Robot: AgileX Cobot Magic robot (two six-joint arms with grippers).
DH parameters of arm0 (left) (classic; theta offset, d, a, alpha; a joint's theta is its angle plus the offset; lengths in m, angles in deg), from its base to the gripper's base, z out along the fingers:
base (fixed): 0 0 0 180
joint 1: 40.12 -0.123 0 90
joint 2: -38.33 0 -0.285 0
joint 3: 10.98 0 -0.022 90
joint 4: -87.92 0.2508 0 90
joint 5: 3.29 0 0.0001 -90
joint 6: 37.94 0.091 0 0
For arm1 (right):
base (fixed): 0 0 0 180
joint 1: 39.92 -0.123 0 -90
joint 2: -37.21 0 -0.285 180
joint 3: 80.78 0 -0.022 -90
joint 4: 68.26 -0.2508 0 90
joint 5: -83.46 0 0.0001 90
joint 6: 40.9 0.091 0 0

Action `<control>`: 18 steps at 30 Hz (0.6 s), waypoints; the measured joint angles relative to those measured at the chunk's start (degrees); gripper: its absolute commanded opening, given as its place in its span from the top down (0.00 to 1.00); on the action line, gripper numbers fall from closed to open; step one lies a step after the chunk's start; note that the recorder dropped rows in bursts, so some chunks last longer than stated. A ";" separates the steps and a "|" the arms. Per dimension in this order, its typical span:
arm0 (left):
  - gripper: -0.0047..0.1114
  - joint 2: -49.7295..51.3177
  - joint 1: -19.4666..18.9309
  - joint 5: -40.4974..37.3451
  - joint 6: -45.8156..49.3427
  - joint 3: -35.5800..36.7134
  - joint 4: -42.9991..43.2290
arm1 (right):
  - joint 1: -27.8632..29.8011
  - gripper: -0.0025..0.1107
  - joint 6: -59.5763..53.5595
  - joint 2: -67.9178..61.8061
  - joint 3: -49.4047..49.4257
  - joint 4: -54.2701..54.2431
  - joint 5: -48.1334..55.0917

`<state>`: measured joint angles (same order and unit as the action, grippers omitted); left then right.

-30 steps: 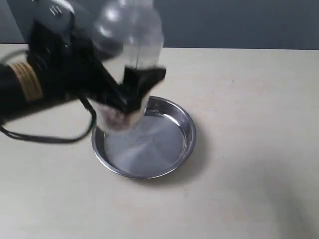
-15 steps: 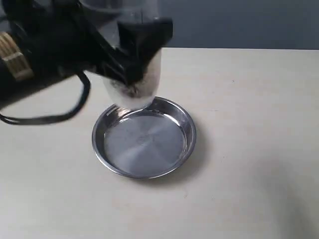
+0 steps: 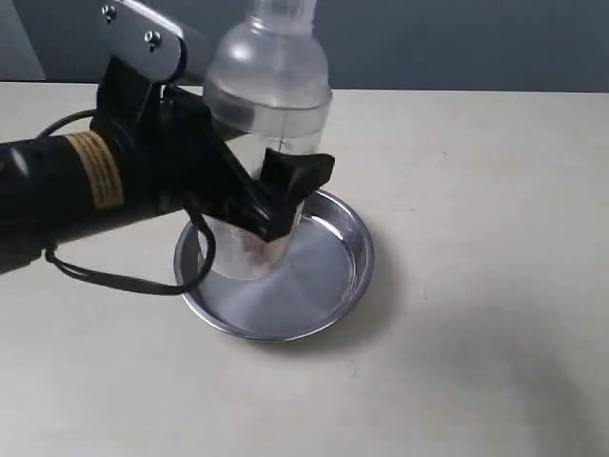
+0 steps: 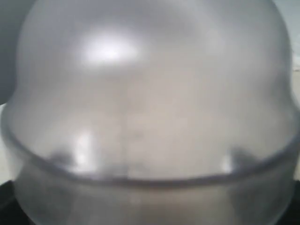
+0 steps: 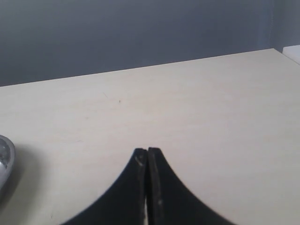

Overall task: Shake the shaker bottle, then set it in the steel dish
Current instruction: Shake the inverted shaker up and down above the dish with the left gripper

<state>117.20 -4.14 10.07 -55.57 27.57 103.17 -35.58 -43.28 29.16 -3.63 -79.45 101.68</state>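
The clear frosted shaker bottle (image 3: 266, 105) stands upright over the left part of the steel dish (image 3: 338, 271), brownish grains low inside it. My left gripper (image 3: 266, 205) is shut on the bottle's lower body, one black finger (image 3: 295, 181) across its front. Whether the bottle's base touches the dish bottom I cannot tell. In the left wrist view the bottle's domed shoulder (image 4: 150, 93) fills the picture, the black fingertips showing at both lower corners. My right gripper (image 5: 147, 151) is shut on nothing, above bare table, with the dish's rim (image 5: 4, 164) at the view's edge.
The beige table (image 3: 476, 190) spreads around the dish. A black cable (image 3: 124, 281) loops from the left arm down beside the dish's left rim. A dark grey wall (image 3: 457, 43) runs behind the table's far edge.
The left arm brought the bottle down; now it sits lower, upright, over the dish's left part.
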 measured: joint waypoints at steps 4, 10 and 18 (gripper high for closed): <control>0.96 -5.93 -0.10 3.27 2.07 -4.40 -0.28 | 0.00 0.99 0.00 0.00 0.00 0.00 0.00; 0.96 -0.48 -0.19 -1.18 2.48 -0.62 -3.94 | 0.00 0.99 0.00 0.00 0.00 0.00 0.00; 0.96 -4.50 -0.07 7.23 3.32 1.17 -3.53 | 0.00 0.99 0.00 0.00 0.00 0.00 0.00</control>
<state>112.70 -4.20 17.29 -52.25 28.73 99.64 -35.58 -43.28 29.16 -3.63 -79.45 101.68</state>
